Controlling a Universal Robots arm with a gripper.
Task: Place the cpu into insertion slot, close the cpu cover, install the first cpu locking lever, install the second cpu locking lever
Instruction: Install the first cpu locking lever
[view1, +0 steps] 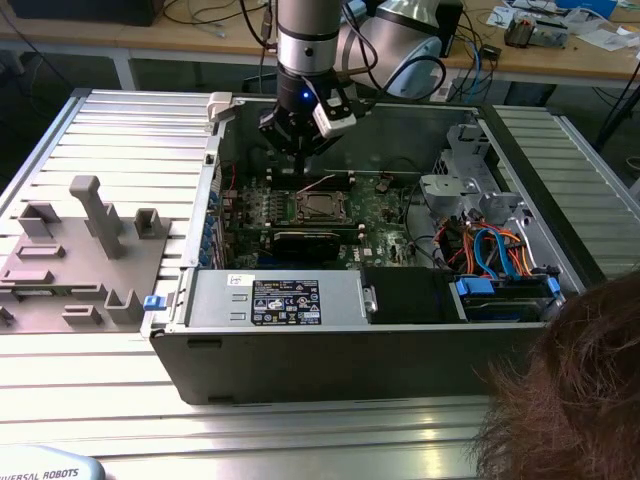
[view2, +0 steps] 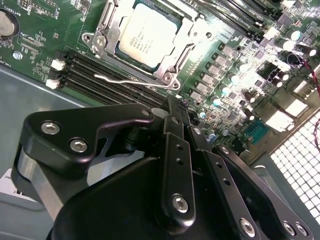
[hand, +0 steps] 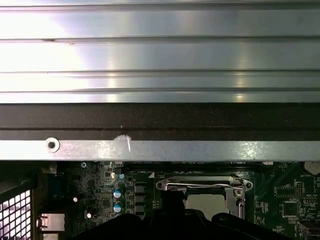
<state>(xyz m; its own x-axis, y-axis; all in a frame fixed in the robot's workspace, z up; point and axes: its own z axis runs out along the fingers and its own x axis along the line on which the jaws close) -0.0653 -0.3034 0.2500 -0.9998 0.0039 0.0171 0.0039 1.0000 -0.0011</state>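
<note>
The cpu, with its dull silver top, sits in the insertion slot on the green board. The silver cpu cover lies flat around the chip. A thin wire locking lever sticks up at an angle from the socket's corner, over the black memory slots. My gripper hangs above the board, a short way off the socket, with its black fingers together and nothing between them. In the exterior view the gripper is above and just behind the socket. In the first wrist view the cpu and cover edge appear below the case wall.
The open computer case surrounds the board, with a drive cage and coloured cables on the exterior view's right. A grey fixture plate lies at the exterior view's left. A person's head is at the lower right.
</note>
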